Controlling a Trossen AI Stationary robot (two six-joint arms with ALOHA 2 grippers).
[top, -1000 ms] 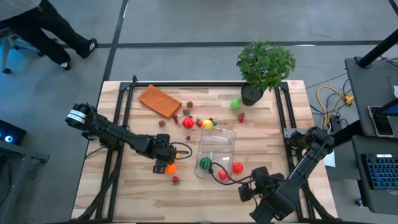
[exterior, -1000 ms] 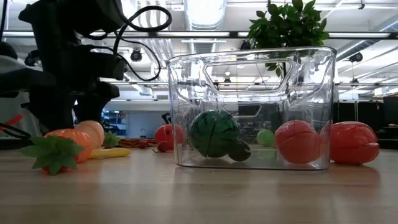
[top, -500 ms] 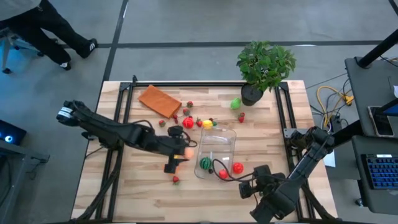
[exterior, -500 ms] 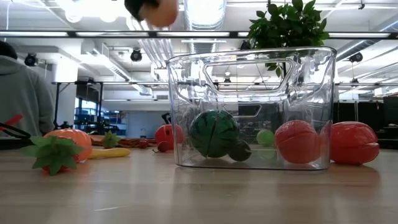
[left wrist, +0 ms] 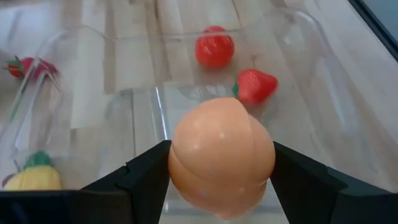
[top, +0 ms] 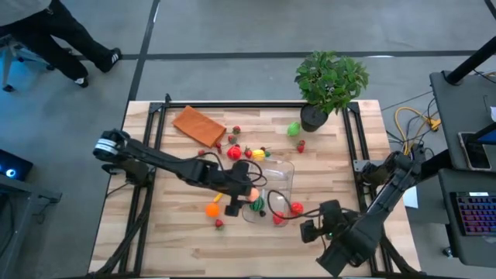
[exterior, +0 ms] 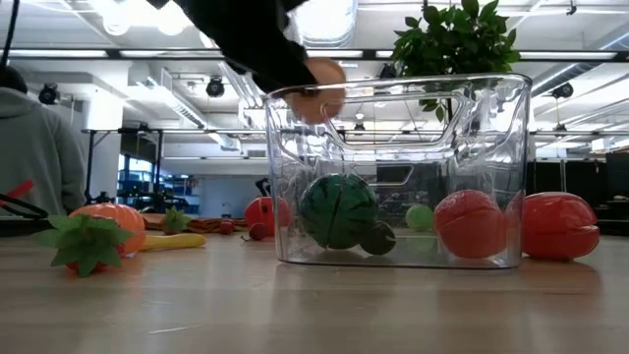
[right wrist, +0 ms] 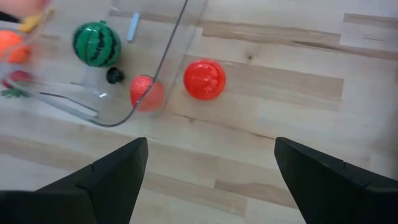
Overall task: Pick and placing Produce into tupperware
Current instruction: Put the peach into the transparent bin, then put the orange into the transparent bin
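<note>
A peach (left wrist: 221, 155) is clamped between the fingers of the left gripper (top: 246, 191) above the rim of the clear tupperware (top: 280, 172), while the right gripper (right wrist: 208, 180) is held spread beside it.

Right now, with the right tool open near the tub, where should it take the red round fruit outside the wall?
I'd take the red round fruit across its middle, from straight above: it is a smooth ball. Set the right tool with fingers along the tub wall, which sits close beside it.
</note>
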